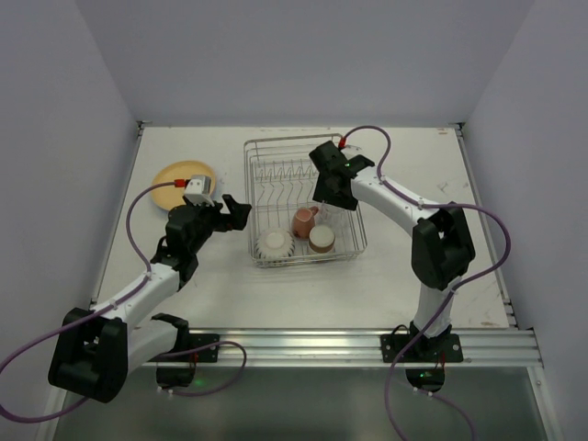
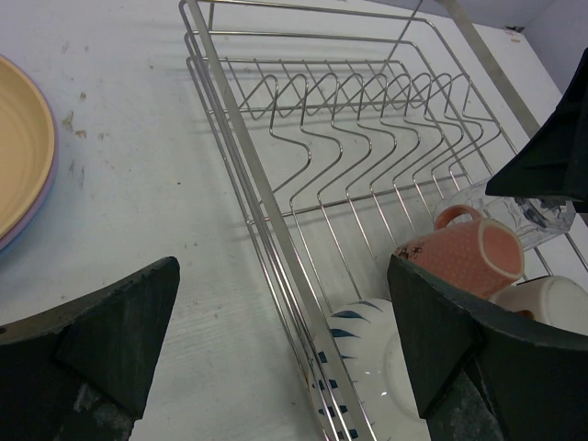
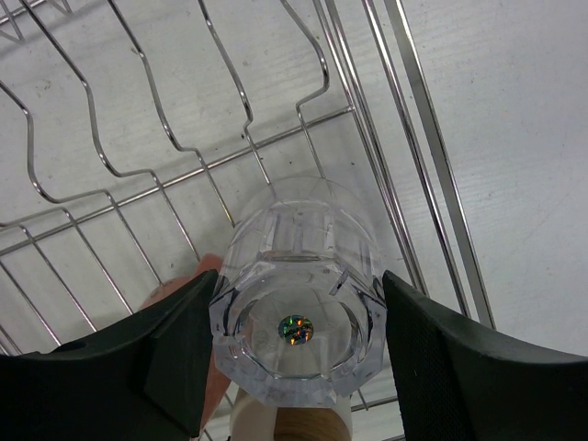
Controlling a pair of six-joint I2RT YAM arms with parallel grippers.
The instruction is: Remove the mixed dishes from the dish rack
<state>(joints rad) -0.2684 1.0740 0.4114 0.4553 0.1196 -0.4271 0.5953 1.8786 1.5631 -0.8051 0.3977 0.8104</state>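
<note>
Viewing from above: the dish rack (image 1: 248, 184) sits mid-frame on the tabletop (image 1: 413, 175). A yellow-orange plate (image 1: 176, 184) lies at upper left, outside the rack, so I judge the plates are already unloaded.
Rack contents: the white ribbed bowl (image 1: 275, 243), pink mug (image 1: 304, 221) and brown-and-cream cup (image 1: 322, 239) crowd the rack's lower edge.
Arms: the right pincer (image 1: 323, 195) reaches down into the rack's right side, just above the mug. The left pincer (image 1: 237, 213) hangs beside the rack's left rim.
Left wrist: my left pincer is spread wide and holds nothing, with the rack rim running up between its fingers. I read it as not lined up on the bowl at lower centre. The prongs (image 2: 367, 119) across the upper frame stand bare. The clear glass (image 2: 544, 213) shows at the right edge, under a dark finger.
Right wrist: both fingers press the glass's sides, so I take it as gripped. I cannot tell whether it is lifted yet.
Obstacles: the mug and cup peek out right below the glass, and the rack's side wires run close on the right. I would raise it straight up.
</note>
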